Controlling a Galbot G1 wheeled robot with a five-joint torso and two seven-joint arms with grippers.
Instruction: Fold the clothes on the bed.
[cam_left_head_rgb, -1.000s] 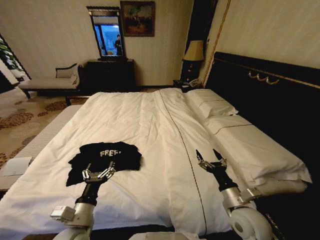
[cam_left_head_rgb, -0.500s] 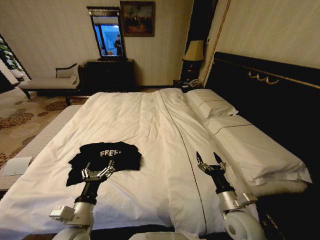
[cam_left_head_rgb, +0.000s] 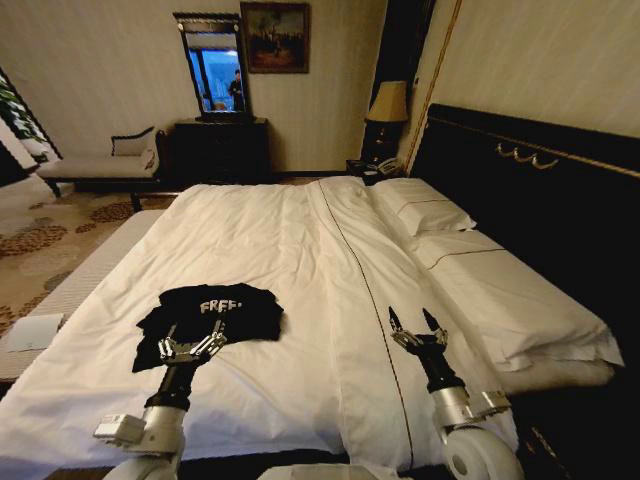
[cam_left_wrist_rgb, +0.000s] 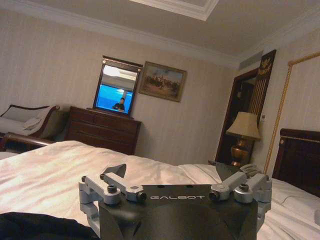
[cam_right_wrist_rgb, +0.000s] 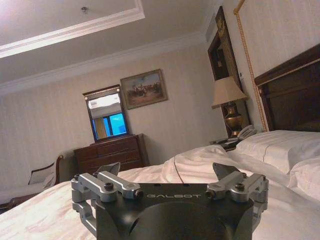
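Clothes (cam_left_head_rgb: 208, 317), one black T-shirt with white lettering, lie crumpled on the white duvet (cam_left_head_rgb: 300, 250) of the bed (cam_left_head_rgb: 520, 190), toward its near left part. We note the left gripper (cam_left_head_rgb: 192, 345) over the shirt's near edge, jaws spread wide and holding nothing; whether it touches the fabric we cannot tell. We record the right gripper (cam_left_head_rgb: 418, 327) well apart, above bare duvet beside the pillows (cam_left_head_rgb: 425, 215), fingers likewise splayed and empty. Dark fabric (cam_left_wrist_rgb: 40, 227) shows at the left wrist view's lower corner.
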